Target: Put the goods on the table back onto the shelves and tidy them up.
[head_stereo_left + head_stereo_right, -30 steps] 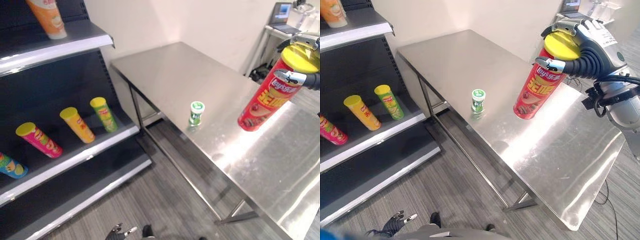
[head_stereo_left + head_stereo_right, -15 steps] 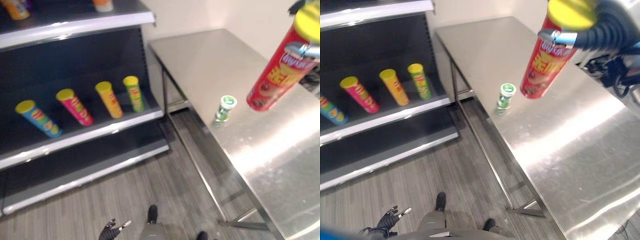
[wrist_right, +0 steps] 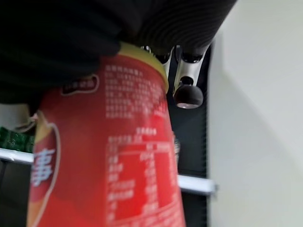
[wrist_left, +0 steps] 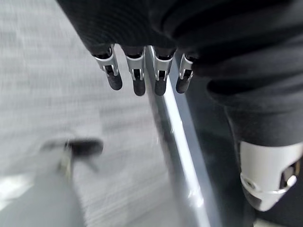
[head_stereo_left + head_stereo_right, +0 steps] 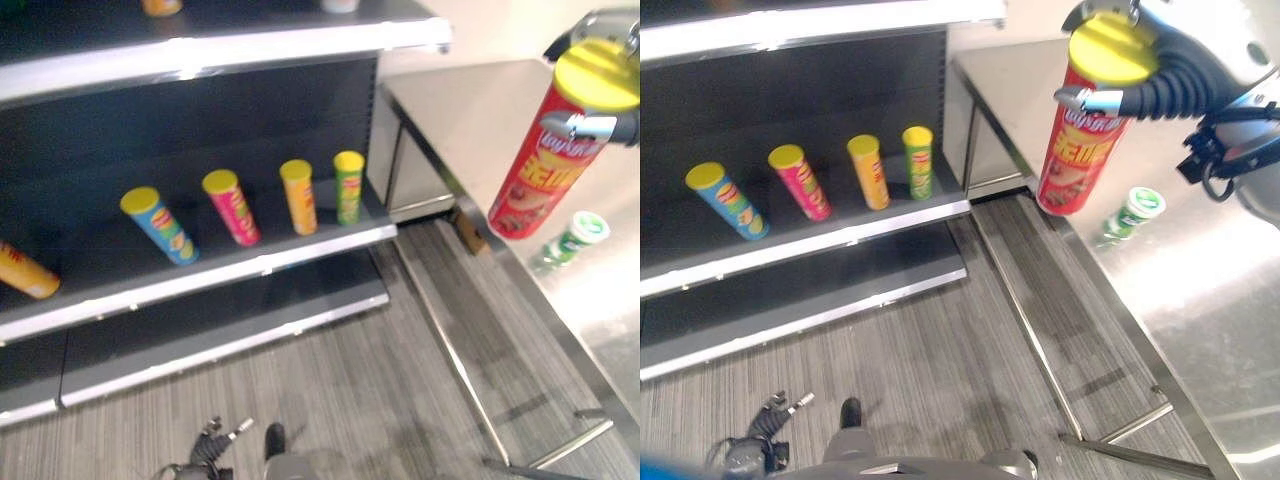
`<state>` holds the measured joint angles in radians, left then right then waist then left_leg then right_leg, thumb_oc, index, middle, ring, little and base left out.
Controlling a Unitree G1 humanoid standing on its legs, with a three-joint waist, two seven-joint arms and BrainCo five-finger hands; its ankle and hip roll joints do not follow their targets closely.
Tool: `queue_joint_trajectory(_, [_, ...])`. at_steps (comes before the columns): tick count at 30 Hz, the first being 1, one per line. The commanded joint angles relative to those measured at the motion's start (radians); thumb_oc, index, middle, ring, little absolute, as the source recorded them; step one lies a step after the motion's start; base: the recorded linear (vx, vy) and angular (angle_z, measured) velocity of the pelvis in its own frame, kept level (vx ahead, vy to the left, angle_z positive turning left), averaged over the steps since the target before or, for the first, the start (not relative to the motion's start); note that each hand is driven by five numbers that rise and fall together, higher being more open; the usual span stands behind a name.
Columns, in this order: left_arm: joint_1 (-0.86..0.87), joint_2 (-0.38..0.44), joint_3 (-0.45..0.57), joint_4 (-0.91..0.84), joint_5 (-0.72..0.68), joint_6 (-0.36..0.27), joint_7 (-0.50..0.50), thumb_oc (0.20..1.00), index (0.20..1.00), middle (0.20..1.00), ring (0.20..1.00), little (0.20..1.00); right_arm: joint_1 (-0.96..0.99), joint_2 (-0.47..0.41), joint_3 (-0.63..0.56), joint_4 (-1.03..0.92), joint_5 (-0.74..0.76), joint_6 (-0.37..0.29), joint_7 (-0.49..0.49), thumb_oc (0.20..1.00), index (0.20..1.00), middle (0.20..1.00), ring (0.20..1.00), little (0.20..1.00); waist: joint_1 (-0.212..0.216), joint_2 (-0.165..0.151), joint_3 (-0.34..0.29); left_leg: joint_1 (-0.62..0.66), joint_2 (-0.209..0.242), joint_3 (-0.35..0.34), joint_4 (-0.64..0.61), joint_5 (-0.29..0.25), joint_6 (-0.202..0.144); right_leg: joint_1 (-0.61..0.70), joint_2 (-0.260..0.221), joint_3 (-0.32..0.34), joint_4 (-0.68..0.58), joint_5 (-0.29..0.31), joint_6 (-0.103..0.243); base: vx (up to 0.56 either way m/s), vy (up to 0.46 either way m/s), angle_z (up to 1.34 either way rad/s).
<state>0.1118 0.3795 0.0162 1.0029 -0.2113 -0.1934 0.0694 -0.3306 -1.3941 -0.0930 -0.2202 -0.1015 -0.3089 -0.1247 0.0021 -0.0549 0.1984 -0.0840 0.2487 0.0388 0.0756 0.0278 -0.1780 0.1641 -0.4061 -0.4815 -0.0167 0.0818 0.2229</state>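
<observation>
- The red crisp tube [image 5: 1082, 138] with a yellow lid hangs in the air, tilted, its lid end uppermost, above the near edge of the steel table [image 5: 1200, 300] and the floor beside it.
- The right hand [image 5: 1140, 85] holds it near the lid end, fingers and thumb curled round the tube; in the right wrist view the tube [image 3: 106, 156] sits tight against the dark cover with a dark fingertip beside it.
- A small green-and-white tub [image 5: 1132, 212] stands on the table near its edge, just past the lower end of the red tube and apart from it.
- On the middle shelf [image 5: 230, 270] four tubes with yellow lids stand in a row, leaning back: a blue tube [image 5: 160, 225], a pink tube [image 5: 232, 207], an orange tube [image 5: 299, 197] and a green tube [image 5: 348, 187], the green one nearest the table.
- Another orange tube [image 5: 25, 272] stands on the same shelf, further along from the blue one.
- The left hand [image 4: 142, 78] hangs low over the striped grey floor [image 5: 930, 370], fingers straight and relaxed, holding nothing.
</observation>
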Motion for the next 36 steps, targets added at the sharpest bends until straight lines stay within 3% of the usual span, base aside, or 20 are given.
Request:
queue_joint_trajectory(1, [0.009,0.014,-0.054,-0.011,0.072,-0.015,-0.006,1.000,1.000,1.000,1.000,1.000,0.007,0.027,-0.163,0.018,-0.019,0.049,-0.045,0.200,0.200,0.200,0.200,0.200,0.006,0.005,-0.053,0.072,0.152,-0.022,0.021,-0.091,-0.084,-0.081,-0.126,0.054,0.052,0.170,0.039,-0.15,0.420,0.19])
queue_joint_trajectory(2, [0.002,0.036,-0.063,-0.020,0.078,-0.019,-0.008,1.000,1.000,1.000,1.000,1.000,0.036,0.044,-0.184,0.011,-0.024,0.054,-0.049,0.200,0.200,0.200,0.200,0.200,0.010,-0.004,-0.047,0.056,0.127,-0.017,0.030,-0.109,-0.075,-0.118,-0.175,0.056,0.063,0.291,0.039,-0.17,0.456,0.21])
queue_joint_trajectory(4, [-0.007,0.056,-0.060,-0.042,0.078,-0.017,-0.016,1.000,1.000,1.000,1.000,1.000,0.045,0.049,-0.187,0.004,-0.056,0.064,-0.056,0.200,0.200,0.200,0.200,0.200,0.011,0.007,-0.037,0.071,0.082,0.013,0.021,-0.142,-0.044,-0.124,-0.224,0.030,0.063,0.338,0.039,-0.14,0.535,0.06])
queue_joint_trajectory(5, [-0.014,0.067,-0.053,-0.040,0.092,-0.013,-0.014,1.000,1.000,1.000,1.000,1.000,0.072,0.063,-0.210,0.004,-0.066,0.070,-0.059,0.200,0.200,0.200,0.200,0.200,0.000,0.009,-0.030,0.075,0.058,0.026,0.019,-0.142,-0.025,-0.126,-0.234,0.023,0.080,0.315,0.039,-0.12,0.792,-0.11])
queue_joint_trajectory(6, [-0.015,0.086,-0.057,-0.045,0.128,0.002,-0.025,1.000,1.000,1.000,1.000,1.000,0.106,0.091,-0.243,-0.011,-0.041,0.069,-0.043,0.200,0.200,0.200,0.200,0.200,-0.021,0.007,-0.022,0.080,-0.011,0.028,-0.005,-0.122,0.022,-0.165,-0.173,0.087,0.168,0.209,0.033,-0.10,0.787,-0.02])
queue_joint_trajectory(10, [-0.027,0.101,-0.065,-0.030,0.145,0.007,-0.057,1.000,1.000,1.000,1.000,1.000,0.136,0.097,-0.282,-0.016,0.001,0.048,-0.034,0.200,0.200,0.200,0.200,0.200,-0.037,0.024,-0.028,0.111,-0.090,0.014,-0.076,-0.092,0.077,-0.209,0.034,0.148,0.252,-0.048,-0.037,0.02,0.478,0.05])
queue_joint_trajectory(12, [-0.036,0.094,-0.066,-0.020,0.143,0.009,-0.061,1.000,1.000,1.000,1.000,1.000,0.142,0.096,-0.283,-0.018,0.019,0.042,-0.023,0.200,0.200,0.200,0.200,0.200,-0.054,0.021,-0.027,0.141,-0.121,0.004,-0.107,-0.083,0.089,-0.235,0.139,0.214,0.251,-0.106,-0.066,0.11,0.254,0.20])
queue_joint_trajectory(14, [-0.050,0.081,-0.070,-0.013,0.140,0.012,-0.065,1.000,1.000,1.000,1.000,1.000,0.135,0.084,-0.270,-0.021,0.042,0.031,-0.008,0.200,0.200,0.200,0.200,0.200,-0.071,0.005,-0.023,0.160,-0.153,-0.006,-0.124,-0.076,0.102,-0.257,0.247,0.285,0.217,-0.119,-0.083,0.11,0.189,0.14])
queue_joint_trajectory(17, [-0.062,0.063,-0.088,-0.030,0.138,0.012,-0.075,1.000,1.000,1.000,1.000,1.000,0.124,0.061,-0.247,-0.026,0.050,0.020,0.008,0.200,0.200,0.200,0.200,0.200,-0.084,-0.016,-0.020,0.174,-0.204,-0.030,-0.152,-0.067,0.120,-0.274,0.345,0.337,0.160,-0.108,-0.092,0.08,0.114,0.50])
queue_joint_trajectory(19, [-0.068,0.057,-0.092,-0.031,0.137,0.012,-0.074,1.000,1.000,1.000,1.000,1.000,0.115,0.054,-0.235,-0.027,0.053,0.018,0.009,0.200,0.200,0.200,0.200,0.200,-0.089,-0.018,-0.020,0.176,-0.212,-0.036,-0.157,-0.070,0.122,-0.278,0.361,0.340,0.143,-0.102,-0.093,0.07,0.049,0.03])
queue_joint_trajectory(23, [-0.073,0.036,-0.115,-0.045,0.148,0.009,-0.077,1.000,1.000,1.000,1.000,1.000,0.072,0.038,-0.195,-0.049,0.069,0.011,0.015,0.200,0.200,0.200,0.200,0.200,-0.081,-0.053,-0.031,0.181,-0.249,-0.036,-0.156,-0.089,0.129,-0.203,0.372,0.320,0.002,-0.067,-0.103,0.12,-0.010,0.09])
queue_joint_trajectory(32, [-0.067,0.022,-0.109,-0.054,0.146,0.015,-0.071,1.000,1.000,1.000,1.000,1.000,0.057,0.024,-0.144,-0.095,0.107,-0.001,0.058,0.200,0.200,0.200,0.200,0.200,-0.075,-0.071,-0.046,0.208,-0.220,-0.016,-0.121,-0.133,0.111,-0.134,0.392,0.320,-0.064,-0.069,-0.110,0.12,-0.061,0.07])
queue_joint_trajectory(36, [-0.078,0.024,-0.112,-0.056,0.139,0.016,-0.064,1.000,1.000,1.000,1.000,1.000,0.004,0.009,-0.077,-0.118,0.139,-0.010,0.081,0.200,0.200,0.200,0.200,0.200,-0.070,-0.088,-0.024,0.164,-0.207,-0.006,0.051,-0.197,0.077,-0.111,0.383,0.301,-0.058,-0.091,-0.127,0.07,-0.074,0.05])
